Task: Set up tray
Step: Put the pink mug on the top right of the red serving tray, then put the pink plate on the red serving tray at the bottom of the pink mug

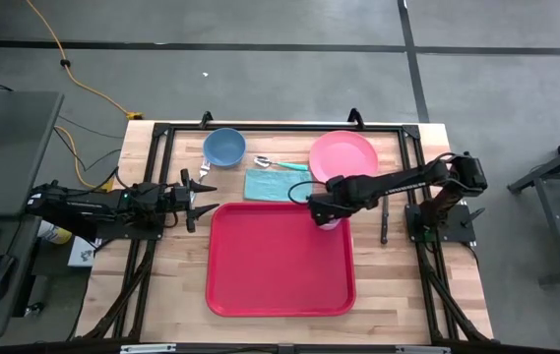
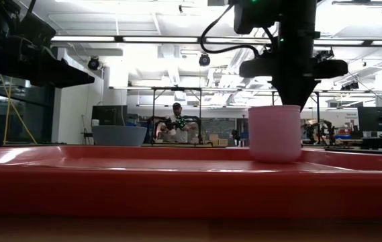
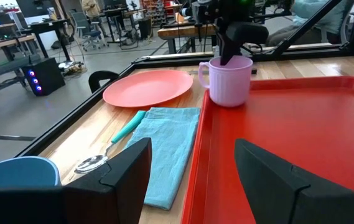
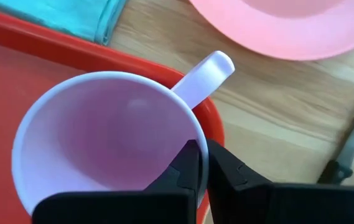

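Observation:
The red tray point(image 1: 280, 265) lies in the middle of the table. A pale pink mug point(image 1: 329, 221) stands upright at the tray's far right corner, with my right gripper point(image 4: 203, 165) shut on its rim. In the left wrist view the mug point(image 3: 229, 81) has its handle point(image 4: 204, 71) turned toward the pink plate point(image 1: 342, 154). My left gripper point(image 1: 193, 202) waits open and level at the table's left, just off the tray's far left corner, touching nothing. My right gripper pinches the mug's rim point(image 4: 195, 146) a little way round from the handle, one finger point(image 4: 186, 171) inside the cup and the other point(image 4: 226, 171) outside. The fingers come steeply from above. The mug is upright; whether its base point(image 2: 274, 158) rests on the tray floor I cannot tell.
Beyond the tray's far edge lie a teal napkin point(image 1: 275, 184), a spoon with a teal handle point(image 1: 278, 163), a blue bowl point(image 1: 224, 147) and the pink plate. Most of the tray floor is bare. A black frame runs round the table's edges.

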Available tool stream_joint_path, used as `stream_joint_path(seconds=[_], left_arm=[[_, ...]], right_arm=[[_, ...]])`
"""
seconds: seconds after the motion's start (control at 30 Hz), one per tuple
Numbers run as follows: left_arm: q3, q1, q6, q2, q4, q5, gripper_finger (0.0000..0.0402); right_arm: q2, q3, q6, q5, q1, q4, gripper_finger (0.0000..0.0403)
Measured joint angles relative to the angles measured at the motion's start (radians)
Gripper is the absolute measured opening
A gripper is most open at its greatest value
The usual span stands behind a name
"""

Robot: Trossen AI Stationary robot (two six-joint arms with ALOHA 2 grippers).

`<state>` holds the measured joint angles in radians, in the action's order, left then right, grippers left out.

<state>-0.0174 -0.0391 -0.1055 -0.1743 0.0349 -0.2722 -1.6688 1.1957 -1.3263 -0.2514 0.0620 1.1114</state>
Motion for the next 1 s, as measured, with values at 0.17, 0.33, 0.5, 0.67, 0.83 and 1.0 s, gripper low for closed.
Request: stream_joint_path(seconds=[0.17, 0.33, 0.5, 0.67, 0.83, 1.0], left_arm=[[0.0, 0.0, -0.001, 0.0, 0.0, 0.0, 0.0262], [0.0, 0.0, -0.003, 0.0, 0.0, 0.0, 0.0262], [0.0, 0.0, -0.003, 0.0, 0.0, 0.0, 0.0262], [0.0, 0.0, -0.003, 0.0, 0.0, 0.001, 0.0262], [0.0, 0.0, -0.002, 0.0, 0.0, 0.001, 0.0262], [0.0, 0.0, -0.002, 0.0, 0.0, 0.002, 0.0262]], right_arm=[[0.001, 0.0, -0.004, 0.017, 0.003, 0.055, 0.0], [0.001, 0.0, -0.001, 0.016, 0.004, 0.038, 0.0], [0.001, 0.0, 0.027, 0.016, 0.004, 0.027, 0.0003], [0.002, 0.0, 0.073, 0.019, 0.006, 0.001, 0.0033], [0.015, 0.0, 0.078, 0.018, 0.006, -0.003, 0.0092], [0.055, -0.001, 0.078, 0.022, 0.006, 0.004, 0.0151]])
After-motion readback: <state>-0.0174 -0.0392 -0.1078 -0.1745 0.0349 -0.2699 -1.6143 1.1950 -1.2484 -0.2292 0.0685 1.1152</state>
